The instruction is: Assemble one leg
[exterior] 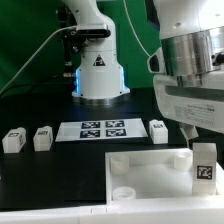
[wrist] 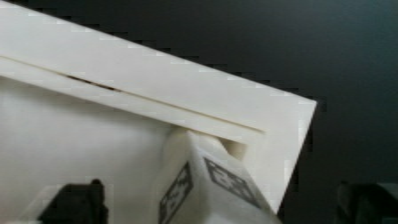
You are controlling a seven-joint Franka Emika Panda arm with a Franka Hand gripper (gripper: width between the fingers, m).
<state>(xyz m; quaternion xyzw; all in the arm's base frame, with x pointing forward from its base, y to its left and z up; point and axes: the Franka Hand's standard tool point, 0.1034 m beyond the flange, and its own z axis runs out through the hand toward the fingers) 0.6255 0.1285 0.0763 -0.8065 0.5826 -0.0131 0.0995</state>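
Note:
My gripper [exterior: 197, 138] hangs at the exterior view's right, just above a leg [exterior: 205, 166] that stands at the right near corner of the large white panel [exterior: 140, 165]. In the wrist view the gripper [wrist: 217, 206] is open. Its dark fingertips [wrist: 73, 201] stand on either side of this leg [wrist: 217, 180], with a gap showing beside it. Two tagged faces of the leg show. The panel [wrist: 125, 130] lies beneath. Whether the leg sits in a socket is hidden. Three more legs lie on the table: two on the left [exterior: 14, 141] [exterior: 42, 138] and one [exterior: 159, 131] by the marker board.
The marker board [exterior: 103, 130] lies behind the panel. The robot base [exterior: 98, 70] stands at the back with cables beside it. A round socket [exterior: 125, 190] shows at the panel's near left corner. The table is black.

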